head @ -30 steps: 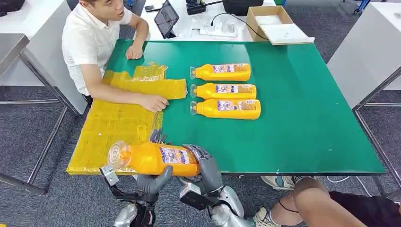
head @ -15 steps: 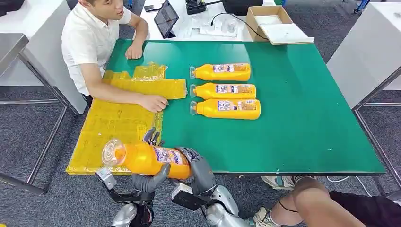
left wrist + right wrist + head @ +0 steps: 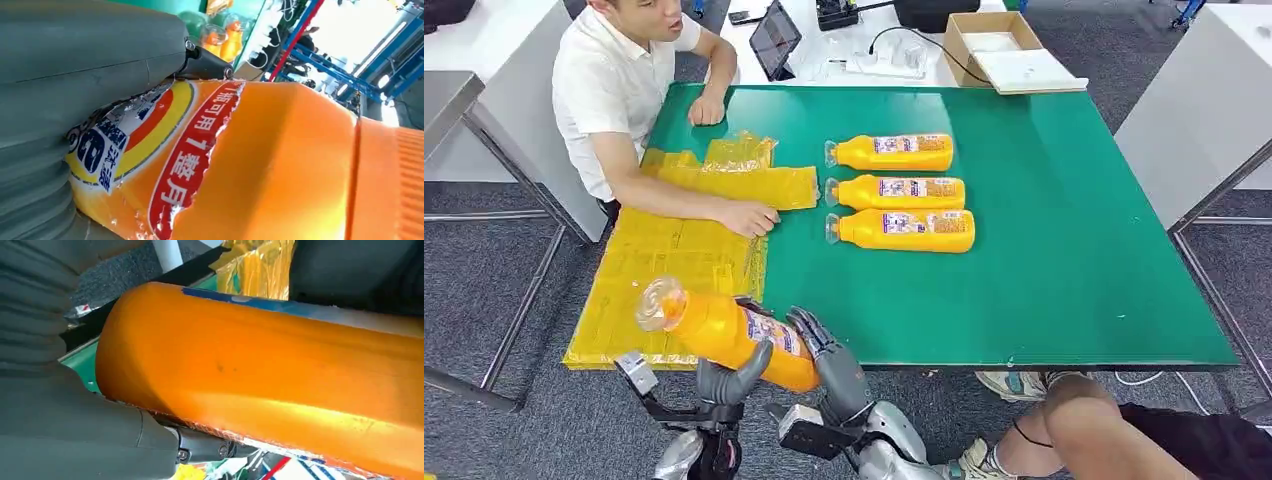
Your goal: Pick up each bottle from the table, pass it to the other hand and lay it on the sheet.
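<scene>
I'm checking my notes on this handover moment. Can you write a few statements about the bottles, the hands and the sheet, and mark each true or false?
1. Three orange bottles lie on the green table. True.
2. The held bottle already rests on the yellow sheet. False: it is in the air at the table's near edge.
3. Both the left hand and the right hand touch the held bottle. True.
4. The person's hand grips a bottle. False: it rests on the yellow sheet.
</scene>
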Controlling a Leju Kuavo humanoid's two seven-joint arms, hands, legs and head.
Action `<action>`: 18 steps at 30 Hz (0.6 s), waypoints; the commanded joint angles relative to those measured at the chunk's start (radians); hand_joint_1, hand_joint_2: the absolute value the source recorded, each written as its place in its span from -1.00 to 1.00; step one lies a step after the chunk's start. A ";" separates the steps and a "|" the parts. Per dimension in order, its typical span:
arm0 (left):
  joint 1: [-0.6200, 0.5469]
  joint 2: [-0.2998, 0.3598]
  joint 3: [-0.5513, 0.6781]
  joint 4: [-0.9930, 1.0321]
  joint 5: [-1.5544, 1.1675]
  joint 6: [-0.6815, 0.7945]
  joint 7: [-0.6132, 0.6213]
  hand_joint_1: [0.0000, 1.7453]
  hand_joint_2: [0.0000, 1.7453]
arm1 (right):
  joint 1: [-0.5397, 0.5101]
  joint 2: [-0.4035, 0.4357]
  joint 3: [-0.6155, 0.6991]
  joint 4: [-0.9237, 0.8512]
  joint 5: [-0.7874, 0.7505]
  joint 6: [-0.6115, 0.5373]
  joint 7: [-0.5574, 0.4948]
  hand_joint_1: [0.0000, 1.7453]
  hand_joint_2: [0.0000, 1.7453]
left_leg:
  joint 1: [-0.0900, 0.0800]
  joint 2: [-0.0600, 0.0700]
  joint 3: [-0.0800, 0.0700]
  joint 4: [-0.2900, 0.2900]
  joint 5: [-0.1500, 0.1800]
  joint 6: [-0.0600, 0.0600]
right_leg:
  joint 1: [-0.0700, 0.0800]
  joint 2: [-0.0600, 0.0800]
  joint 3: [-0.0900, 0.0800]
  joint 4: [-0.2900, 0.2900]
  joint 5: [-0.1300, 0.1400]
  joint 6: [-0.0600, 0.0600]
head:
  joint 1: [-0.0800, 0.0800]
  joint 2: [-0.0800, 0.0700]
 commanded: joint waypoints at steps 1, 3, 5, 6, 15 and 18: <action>-0.074 0.000 0.019 0.027 0.041 0.003 0.071 1.00 1.00 | 0.062 -0.060 0.086 -0.016 0.004 0.006 -0.016 -1.00 -1.00 | 0.001 -0.004 0.002 -0.001 0.000 -0.001 | 0.001 -0.005 0.003 -0.001 -0.001 -0.001 | 0.000 0.000; -0.074 0.000 0.019 0.027 0.041 0.003 0.071 1.00 1.00 | 0.062 -0.060 0.086 -0.016 0.004 0.006 -0.016 -1.00 -1.00 | 0.001 -0.004 0.003 -0.001 -0.001 -0.001 | 0.001 -0.005 0.005 -0.001 -0.002 -0.001 | 0.000 0.000; -0.074 0.000 0.019 0.027 0.041 0.003 0.071 1.00 1.00 | 0.060 -0.059 0.087 -0.017 0.004 0.006 -0.016 -1.00 -1.00 | 0.001 -0.003 0.004 -0.001 -0.001 -0.001 | 0.001 -0.005 0.006 -0.001 -0.003 -0.002 | 0.000 0.000; -0.074 0.000 0.019 0.027 0.041 0.003 0.071 1.00 1.00 | 0.060 -0.059 0.087 -0.017 0.004 0.006 -0.016 -1.00 -1.00 | 0.001 -0.003 0.003 -0.001 -0.001 -0.001 | 0.001 -0.004 0.005 -0.001 -0.002 -0.001 | 0.000 0.000; -0.138 0.056 0.099 0.008 -0.393 0.602 -0.048 1.00 1.00 | 0.191 -0.175 -0.045 -0.333 0.067 -0.133 0.061 -1.00 -1.00 | 0.001 -0.002 0.001 0.000 -0.001 -0.001 | 0.001 -0.003 0.003 0.000 -0.001 -0.001 | 0.001 0.000; -0.141 0.048 0.127 -0.019 -0.417 0.631 -0.055 1.00 1.00 | 0.224 -0.202 -0.089 -0.381 0.125 -0.176 0.090 -1.00 -1.00 | 0.000 -0.004 0.001 -0.001 0.000 -0.001 | 0.000 -0.005 0.003 0.000 -0.001 -0.001 | 0.000 0.000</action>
